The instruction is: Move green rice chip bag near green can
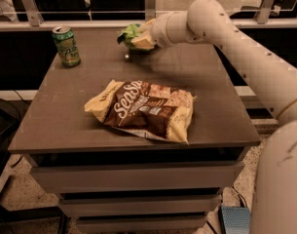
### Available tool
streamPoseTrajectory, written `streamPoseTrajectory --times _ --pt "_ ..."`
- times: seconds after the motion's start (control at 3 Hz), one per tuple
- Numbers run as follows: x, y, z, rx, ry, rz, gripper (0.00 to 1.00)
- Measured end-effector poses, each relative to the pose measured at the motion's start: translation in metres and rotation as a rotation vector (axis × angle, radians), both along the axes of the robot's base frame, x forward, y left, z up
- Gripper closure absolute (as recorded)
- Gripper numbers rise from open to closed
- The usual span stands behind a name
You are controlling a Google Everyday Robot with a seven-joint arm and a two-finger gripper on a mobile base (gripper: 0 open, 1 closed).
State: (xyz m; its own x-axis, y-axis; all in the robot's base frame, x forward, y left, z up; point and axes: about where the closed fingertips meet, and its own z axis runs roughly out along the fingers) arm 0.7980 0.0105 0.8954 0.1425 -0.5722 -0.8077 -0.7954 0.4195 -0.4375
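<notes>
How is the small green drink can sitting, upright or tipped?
Upright: the green drink can stands on its base, silver top up. The gripper holds a crinkled green snack bag over the table's far edge.

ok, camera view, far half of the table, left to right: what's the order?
Green can → green chip bag, held in the air → tool, closed on the bag's right side. Brown bag skipped: it lies nearer and spans below both.
</notes>
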Motion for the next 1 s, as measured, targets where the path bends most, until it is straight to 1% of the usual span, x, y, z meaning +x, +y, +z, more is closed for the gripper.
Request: streamPoseTrajectory --times 0.33,0.67,1.0 --pt "-0.017 0.033 0.009 0.022 0.01 0.168 1.0" --pt "-0.049 0.063 0.021 0.059 0.008 0.317 1.0" --pt "-0.087 0.092 0.033 0.087 0.001 0.422 1.0"
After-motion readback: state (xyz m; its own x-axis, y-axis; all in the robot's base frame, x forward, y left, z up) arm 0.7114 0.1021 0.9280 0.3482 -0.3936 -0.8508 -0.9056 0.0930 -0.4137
